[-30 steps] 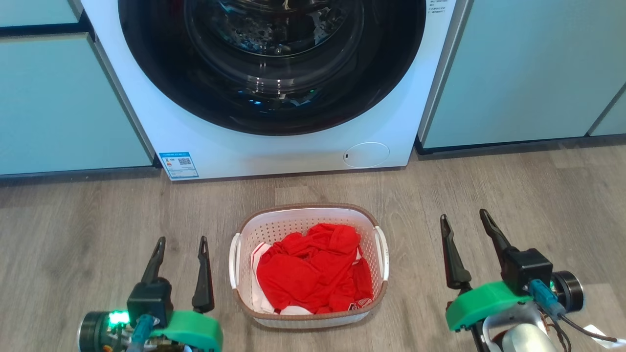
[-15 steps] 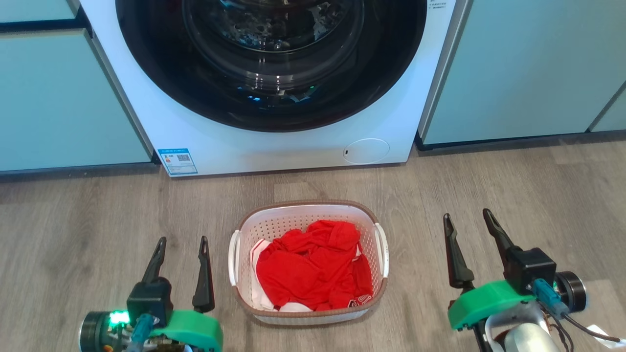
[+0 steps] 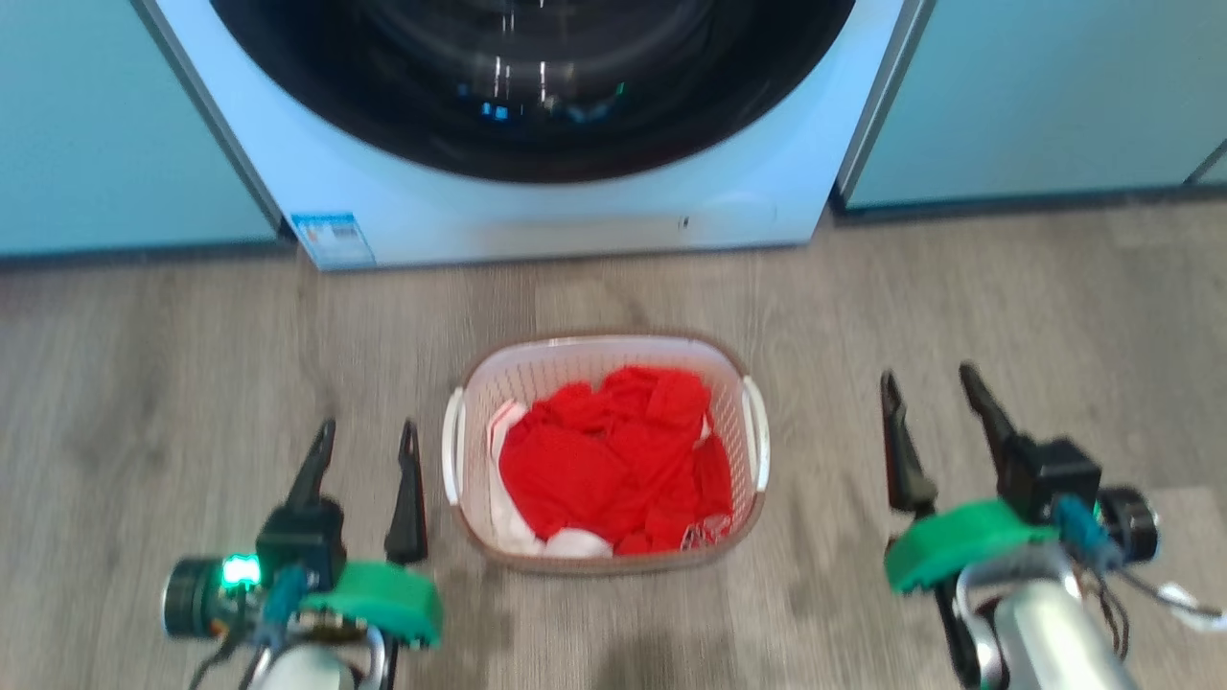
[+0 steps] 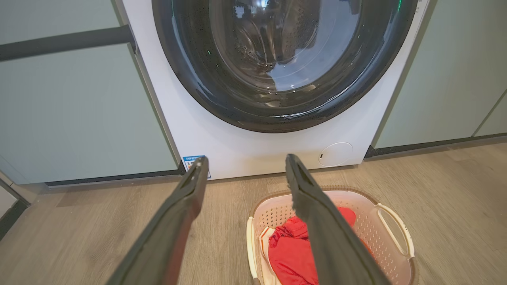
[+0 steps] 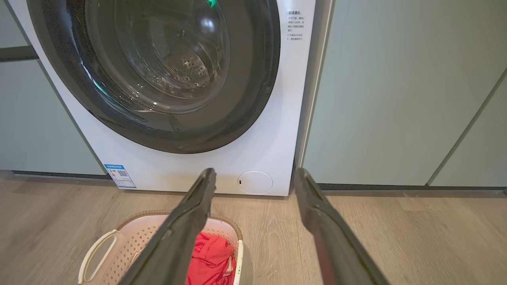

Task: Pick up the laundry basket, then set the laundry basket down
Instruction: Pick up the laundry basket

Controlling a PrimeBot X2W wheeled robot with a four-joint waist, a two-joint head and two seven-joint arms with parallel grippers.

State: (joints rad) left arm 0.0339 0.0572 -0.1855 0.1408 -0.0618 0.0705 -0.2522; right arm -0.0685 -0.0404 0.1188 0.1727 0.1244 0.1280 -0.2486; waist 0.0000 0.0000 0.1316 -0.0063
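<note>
The laundry basket (image 3: 498, 379), white with perforated walls and a brown rim, stands on the wood floor in front of the washer, with red clothes (image 3: 613, 460) piled inside. My left gripper (image 3: 369, 436) hovers open just left of the basket's left handle (image 3: 449, 460), apart from it. Further off on the other side, my right gripper (image 3: 928, 383) is open too, clear of the right handle (image 3: 759, 431). From the left wrist, the basket (image 4: 380, 217) lies low and right of my open left gripper (image 4: 245, 162). From the right wrist, the basket (image 5: 119, 241) lies low and left of my open right gripper (image 5: 253, 174).
A white front-loading washer (image 3: 575, 216) with a dark round door stands right behind the basket. Pale green cabinet fronts (image 3: 1035, 96) flank it on both sides. Grey wood floor (image 3: 192, 364) spreads around the basket and under both arms.
The whole head picture has shifted upward and blurred, so the camera has tilted down. Both grippers stay open at either side of the basket, which has not moved on the floor.
</note>
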